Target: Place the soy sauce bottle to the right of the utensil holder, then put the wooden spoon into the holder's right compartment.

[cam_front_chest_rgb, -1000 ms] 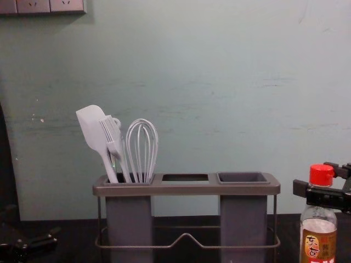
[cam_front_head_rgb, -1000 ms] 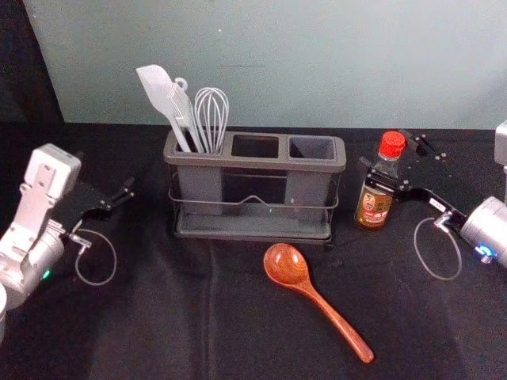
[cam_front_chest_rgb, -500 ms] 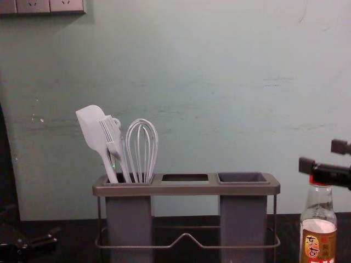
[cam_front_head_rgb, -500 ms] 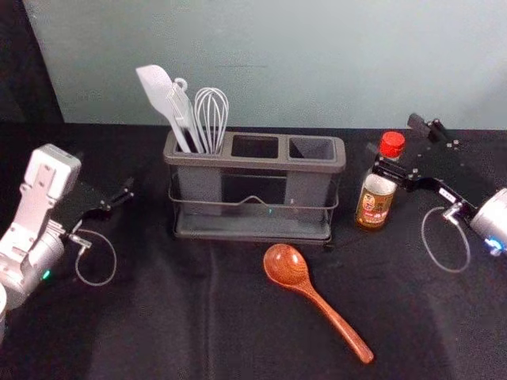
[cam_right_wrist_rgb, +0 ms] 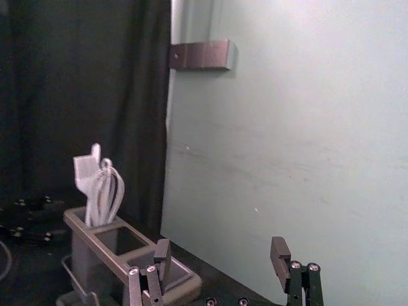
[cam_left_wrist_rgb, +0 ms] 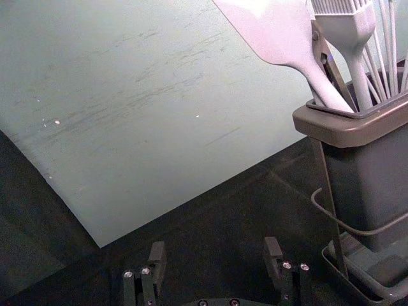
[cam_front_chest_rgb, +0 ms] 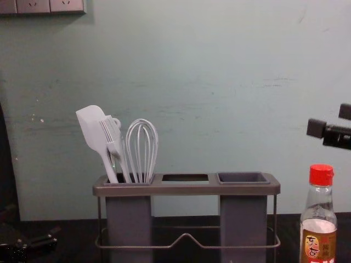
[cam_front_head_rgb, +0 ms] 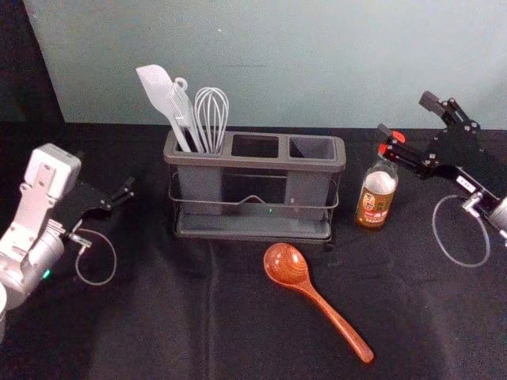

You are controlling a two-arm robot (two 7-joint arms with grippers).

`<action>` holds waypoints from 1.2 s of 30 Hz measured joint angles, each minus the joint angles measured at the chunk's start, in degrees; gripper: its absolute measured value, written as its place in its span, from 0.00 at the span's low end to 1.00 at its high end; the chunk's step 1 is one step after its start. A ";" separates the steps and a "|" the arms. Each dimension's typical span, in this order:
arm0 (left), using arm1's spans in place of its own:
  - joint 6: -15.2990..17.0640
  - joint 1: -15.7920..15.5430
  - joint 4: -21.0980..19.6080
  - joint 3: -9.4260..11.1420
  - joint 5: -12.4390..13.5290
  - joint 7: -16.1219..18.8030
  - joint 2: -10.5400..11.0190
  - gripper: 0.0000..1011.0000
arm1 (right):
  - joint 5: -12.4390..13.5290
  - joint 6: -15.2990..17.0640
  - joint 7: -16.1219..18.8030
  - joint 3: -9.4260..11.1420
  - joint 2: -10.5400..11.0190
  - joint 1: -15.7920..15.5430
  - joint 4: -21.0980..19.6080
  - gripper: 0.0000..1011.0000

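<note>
Fingers spread wide and empty, the right gripper (cam_front_head_rgb: 407, 115) has risen off the soy sauce bottle (cam_front_head_rgb: 374, 207) — left upright, just right of the utensil holder (cam_front_head_rgb: 255, 161). Placing looks done; the wooden spoon (cam_front_head_rgb: 287, 265) awaits in front. Left gripper (cam_left_wrist_rgb: 215, 250): idle at left, open, empty.

Tally, one each: grey rectangular holder (cam_front_head_rgb: 255, 163), red-capped glass bottle (cam_front_head_rgb: 375, 201), reddish-brown wooden spoon (cam_front_head_rgb: 298, 279), white flat spatula (cam_front_chest_rgb: 94, 130), white bristled brush (cam_front_chest_rgb: 113, 138), white wire whisk (cam_front_chest_rgb: 142, 154).

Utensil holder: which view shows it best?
The head view: the utensil holder appears whole, tray included. The chest view shows its front, base cropped; the left wrist, one end; the right wrist, its top and front, partly hidden.
</note>
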 joint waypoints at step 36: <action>-0.01 0.00 0.00 0.00 0.00 0.00 0.00 0.99 | -2.30 22.41 -1.37 -13.37 5.91 2.41 -15.56 0.99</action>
